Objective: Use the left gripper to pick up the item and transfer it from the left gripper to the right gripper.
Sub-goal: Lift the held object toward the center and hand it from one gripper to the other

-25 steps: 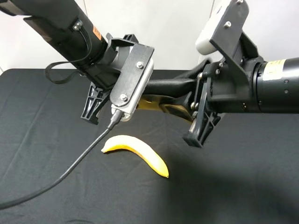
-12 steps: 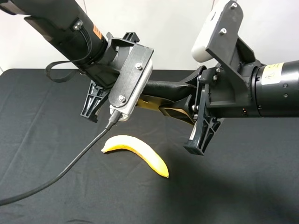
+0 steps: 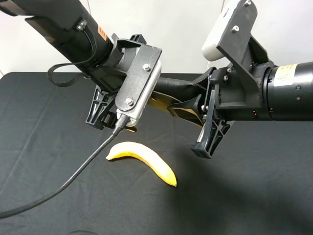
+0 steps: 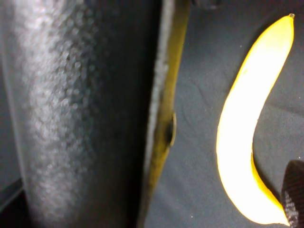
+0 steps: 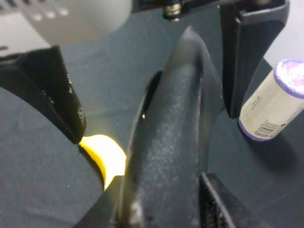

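Observation:
The item [image 3: 178, 90], a black leather-like pouch with a tan inner edge, hangs in the air between both arms above the table. My right gripper [image 3: 195, 105] is shut on its right end; in the right wrist view the item [image 5: 166, 142] runs away from my own jaws. My left gripper [image 3: 151, 93] is open. Its two fingers [image 5: 57, 95] stand wide on either side of the item's far end without touching it. The left wrist view shows the item [image 4: 71, 118] close and blurred, with one fingertip [image 4: 295, 192] at the frame's corner.
A yellow banana [image 3: 144, 161] lies on the black table [image 3: 44, 161] below the grippers. A beige can with a purple lid [image 5: 273, 99] lies on the table behind them. The left arm's black cable [image 3: 63, 183] trails across the cloth.
My left jaws have sprung open off the item. My right jaws have closed fully on it, and the right arm shifted slightly.

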Robot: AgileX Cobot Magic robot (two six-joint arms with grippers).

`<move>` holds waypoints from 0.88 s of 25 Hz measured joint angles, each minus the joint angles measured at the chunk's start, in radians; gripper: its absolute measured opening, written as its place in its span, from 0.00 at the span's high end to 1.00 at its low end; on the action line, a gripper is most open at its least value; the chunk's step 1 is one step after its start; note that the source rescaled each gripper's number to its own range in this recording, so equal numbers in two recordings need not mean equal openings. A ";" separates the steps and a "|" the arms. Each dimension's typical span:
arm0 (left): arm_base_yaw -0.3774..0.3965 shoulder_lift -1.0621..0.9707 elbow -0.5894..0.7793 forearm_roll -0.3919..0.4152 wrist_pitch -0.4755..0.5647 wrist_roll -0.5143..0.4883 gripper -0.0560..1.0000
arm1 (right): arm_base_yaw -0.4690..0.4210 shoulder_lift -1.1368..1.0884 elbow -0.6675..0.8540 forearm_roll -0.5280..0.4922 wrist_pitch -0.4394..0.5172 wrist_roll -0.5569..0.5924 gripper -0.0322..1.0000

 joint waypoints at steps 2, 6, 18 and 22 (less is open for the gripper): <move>0.000 0.000 0.000 0.000 0.000 0.000 0.05 | 0.000 0.000 0.000 0.000 0.000 0.000 0.95; 0.000 0.000 0.000 0.000 0.000 0.000 0.05 | 0.000 0.000 0.000 0.000 0.000 0.000 0.95; 0.000 -0.050 0.000 -0.001 -0.070 0.000 0.05 | 0.000 0.000 0.000 0.000 0.000 0.002 0.96; 0.000 -0.089 0.000 -0.001 -0.070 -0.018 0.05 | 0.000 0.000 0.000 0.000 0.000 0.002 0.96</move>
